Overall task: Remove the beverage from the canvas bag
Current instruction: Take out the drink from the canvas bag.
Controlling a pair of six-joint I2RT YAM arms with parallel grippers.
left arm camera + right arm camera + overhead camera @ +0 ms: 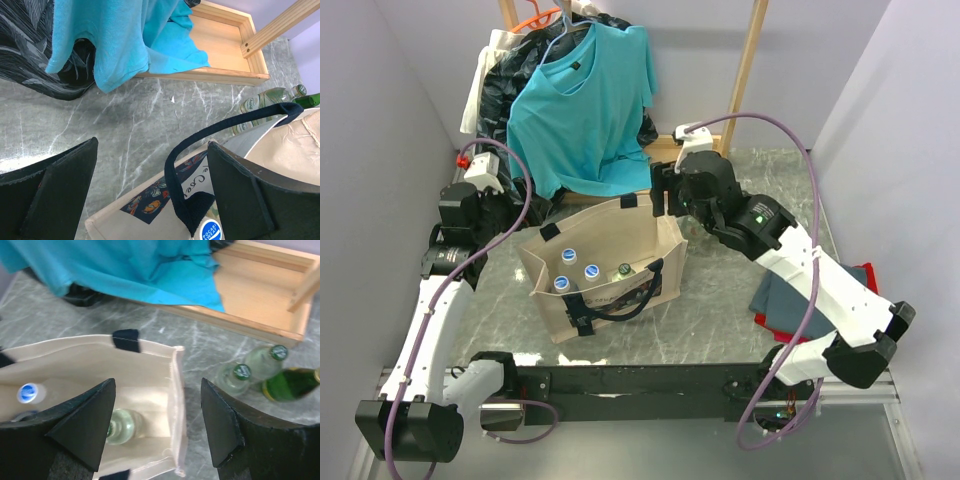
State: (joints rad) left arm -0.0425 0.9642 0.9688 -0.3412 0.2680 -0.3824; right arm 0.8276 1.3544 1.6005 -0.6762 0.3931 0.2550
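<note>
1. Beige canvas, boxy and upright: the bag [605,265] stands mid-scene on the grey marble bench [720,300], its mouth open.
2. Inside it I count three blue-capped bottles [570,255] towards the left and one green-capped bottle [624,269] towards the right, all standing.
3. My right claw [157,385] hangs over the bag's far right corner, its fingers apart and nothing between them. The green-capped bottle shows just beside its left finger.
4. My left claw [152,145] is at the bag's far left side, its fingers spread wide. A black handle [180,190] loops up in the gap below, and neither finger clamps it.
5. Right of the bag, three loose bottles [242,372] sit on the bench, near a wooden tray [260,305].
6. A teal shirt [585,110] hangs down over the tray's left part, with a black bag [30,60] behind it.
7. Grey and red cloths [790,300] lie on the bench at the right, partly under my right arm.
</note>
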